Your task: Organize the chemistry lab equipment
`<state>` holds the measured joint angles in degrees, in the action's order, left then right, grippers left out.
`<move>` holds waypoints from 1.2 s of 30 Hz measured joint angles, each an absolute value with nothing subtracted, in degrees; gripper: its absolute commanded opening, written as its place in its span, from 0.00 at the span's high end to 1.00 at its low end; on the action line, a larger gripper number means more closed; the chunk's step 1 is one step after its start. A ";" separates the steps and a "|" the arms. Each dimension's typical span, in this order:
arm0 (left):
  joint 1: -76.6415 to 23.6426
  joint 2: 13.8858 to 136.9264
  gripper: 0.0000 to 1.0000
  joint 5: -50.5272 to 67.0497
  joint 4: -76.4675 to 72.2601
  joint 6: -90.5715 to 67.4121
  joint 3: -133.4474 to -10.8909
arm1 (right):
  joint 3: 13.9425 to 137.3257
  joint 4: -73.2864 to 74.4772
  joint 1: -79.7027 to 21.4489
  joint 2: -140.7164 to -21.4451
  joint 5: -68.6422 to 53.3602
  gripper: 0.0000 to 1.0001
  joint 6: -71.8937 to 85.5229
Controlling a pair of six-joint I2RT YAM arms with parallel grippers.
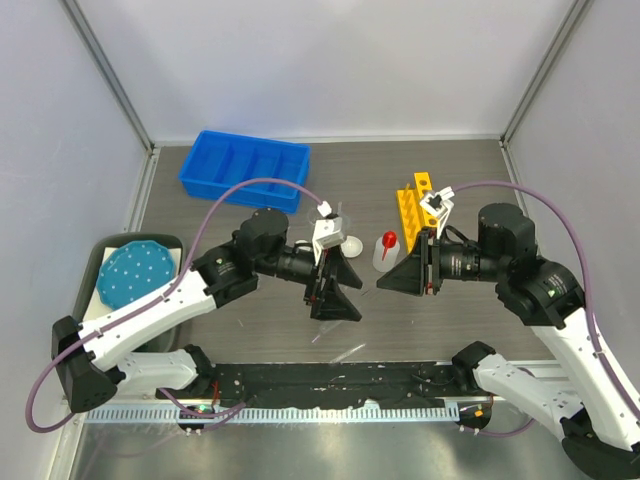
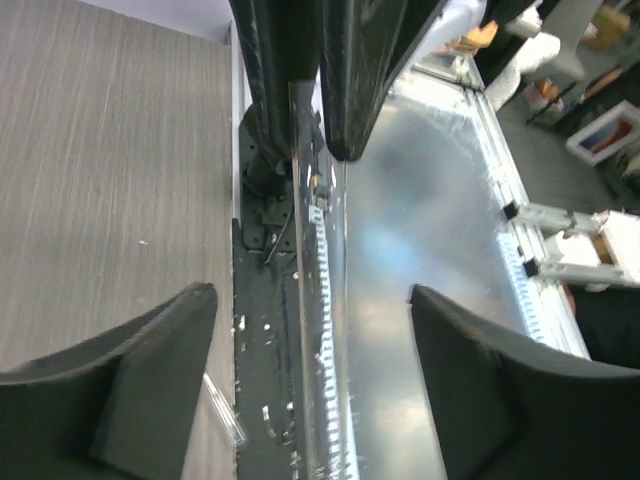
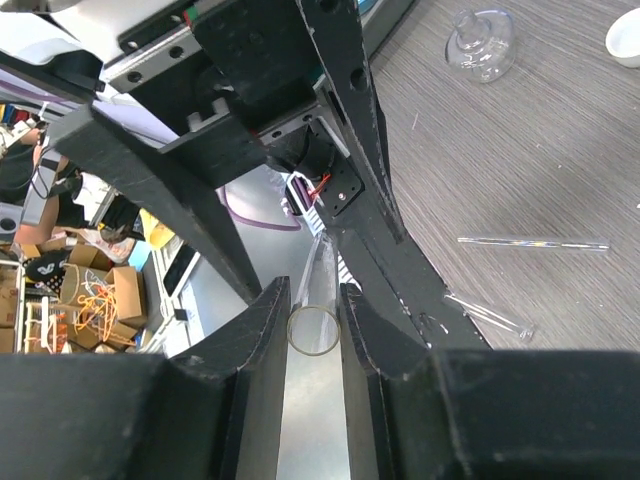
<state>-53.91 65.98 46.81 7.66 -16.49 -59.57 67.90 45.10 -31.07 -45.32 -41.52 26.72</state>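
Note:
My right gripper (image 3: 313, 290) is shut on a thin clear tube (image 3: 322, 262) and holds it level above the table, its open end toward the wrist camera. My left gripper (image 2: 310, 295) faces it, open wide. The tube (image 2: 322, 250) runs between the left fingers (image 2: 180, 370) without touching either. In the top view the two grippers, left (image 1: 348, 288) and right (image 1: 396, 274), meet at table centre. The red-capped squeeze bottle (image 1: 384, 250), the yellow holed rack (image 1: 415, 203) and the white round dish (image 1: 351, 243) stand just behind them.
A blue divided bin (image 1: 245, 168) is at the back left. The teal dotted plate (image 1: 134, 273) lies on a tray at the left. Loose clear tubes (image 3: 532, 242) and a glass funnel (image 3: 480, 42) lie on the table. Another tube (image 1: 345, 351) lies near the front rail.

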 measured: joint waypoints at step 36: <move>-53.52 52.47 0.00 -10.50 43.81 -22.20 -66.52 | 109.21 51.44 -17.54 -94.41 12.38 0.95 15.92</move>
